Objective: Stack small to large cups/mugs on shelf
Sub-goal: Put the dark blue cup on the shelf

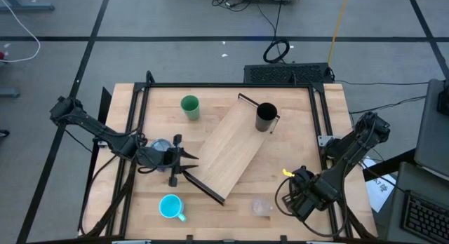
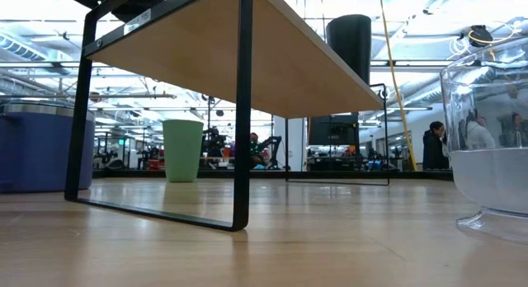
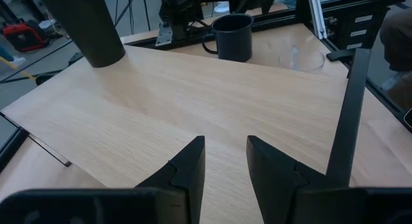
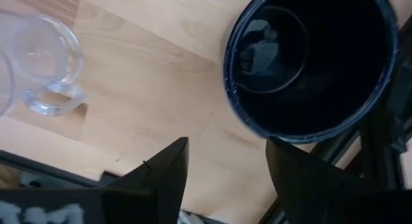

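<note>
Lying diagonally across the table [image 1: 295, 125]: shelf [image 1: 231, 149], a light-wood board on thin dark brackets. On its far end stands the tall black cup [image 1: 266, 117]. Green tumbler [image 1: 190, 107] on the tabletop beyond the shelf. Cyan mug [image 1: 170, 207] near the front edge. Small clear cup [image 1: 261, 206] at front right. Wide black mug [image 4: 312, 60] just beside the right gripper [image 4: 222, 163], fingers parted, holding nothing. Blue-purple mug [image 1: 161, 147] sits under the left gripper [image 3: 225, 159], which hangs over the shelf, fingers partly apart and empty.
</note>
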### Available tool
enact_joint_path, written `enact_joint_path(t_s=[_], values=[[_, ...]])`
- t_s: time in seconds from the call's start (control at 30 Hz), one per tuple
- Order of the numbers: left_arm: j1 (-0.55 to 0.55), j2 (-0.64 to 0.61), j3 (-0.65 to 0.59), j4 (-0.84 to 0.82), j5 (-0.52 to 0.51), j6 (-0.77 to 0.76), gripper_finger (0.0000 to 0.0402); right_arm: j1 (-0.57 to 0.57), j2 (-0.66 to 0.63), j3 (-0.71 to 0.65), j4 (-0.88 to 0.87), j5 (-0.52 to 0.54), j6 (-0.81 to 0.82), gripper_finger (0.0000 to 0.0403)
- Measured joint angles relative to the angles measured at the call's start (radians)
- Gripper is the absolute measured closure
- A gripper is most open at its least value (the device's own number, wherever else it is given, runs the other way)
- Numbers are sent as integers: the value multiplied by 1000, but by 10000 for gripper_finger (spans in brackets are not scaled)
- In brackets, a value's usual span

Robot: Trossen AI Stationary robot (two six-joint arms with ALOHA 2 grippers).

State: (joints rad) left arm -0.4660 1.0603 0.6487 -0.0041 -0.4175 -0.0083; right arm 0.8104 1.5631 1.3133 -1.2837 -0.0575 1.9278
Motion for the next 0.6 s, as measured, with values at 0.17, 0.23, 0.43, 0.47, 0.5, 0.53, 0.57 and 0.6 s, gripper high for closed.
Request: enact_joint_path(t_s=[0.17, 0.23, 0.43, 0.47, 0.5, 0.53, 0.57, 0.6], values=[[0, 0, 0, 0, 0, 0, 284, -2, 0, -13, 0, 0, -31, 202], [0, 0, 0, 0, 0, 0, 284, -10, 0, -19, 0, 0, -47, 202], [0, 0, 0, 0, 0, 7, 284, -69, 0, -65, 32, 0, -155, 202], [0, 0, 0, 0, 0, 7, 284, -79, 0, -75, 41, 0, -176, 202], [0, 0, 0, 0, 0, 7, 284, -89, 0, -86, 48, 0, -198, 202], [0, 0, 0, 0, 0, 6, 284, -98, 0, -99, 57, 0, -215, 202], [0, 0, 0, 0, 0, 6, 284, -106, 0, -112, 68, 0, -229, 202], [0, 0, 0, 0, 0, 6, 284, -112, 0, -125, 80, 0, -241, 202]])
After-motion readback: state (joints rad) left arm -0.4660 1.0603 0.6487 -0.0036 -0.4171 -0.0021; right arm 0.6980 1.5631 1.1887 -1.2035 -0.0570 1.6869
